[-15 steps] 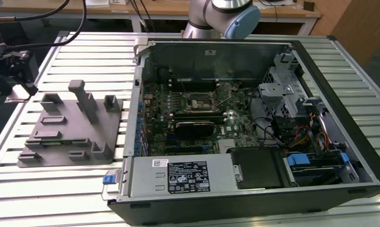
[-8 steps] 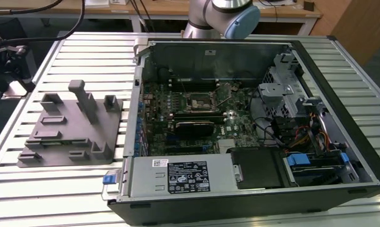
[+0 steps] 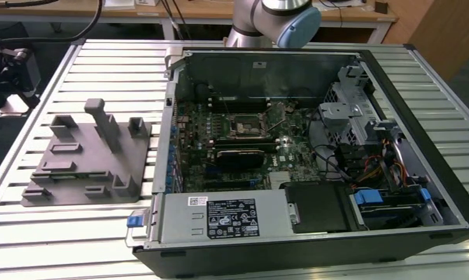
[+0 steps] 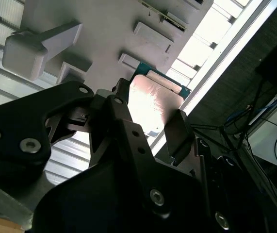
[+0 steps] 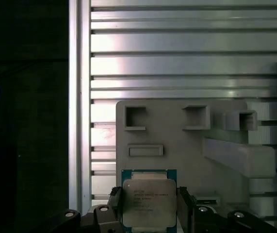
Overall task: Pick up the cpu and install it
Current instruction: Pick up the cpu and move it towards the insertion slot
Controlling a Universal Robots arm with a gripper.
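Observation:
The cpu is a flat square chip with a pale metal top and a green rim. It sits between the black fingers of my gripper, which press on two opposite edges. In the second wrist view the cpu shines between the same fingers, with the gripper shut on it. It hangs beside the grey plastic fixture. That fixture lies on the slatted table at the exterior view's left. The motherboard's cpu socket is inside the open computer case.
The arm's base and a blue-capped joint stand behind the case. The fixture has raised posts and pockets. The table edge runs beside the fixture, with dark floor beyond. Cables, a drive bay and a power supply fill the case.

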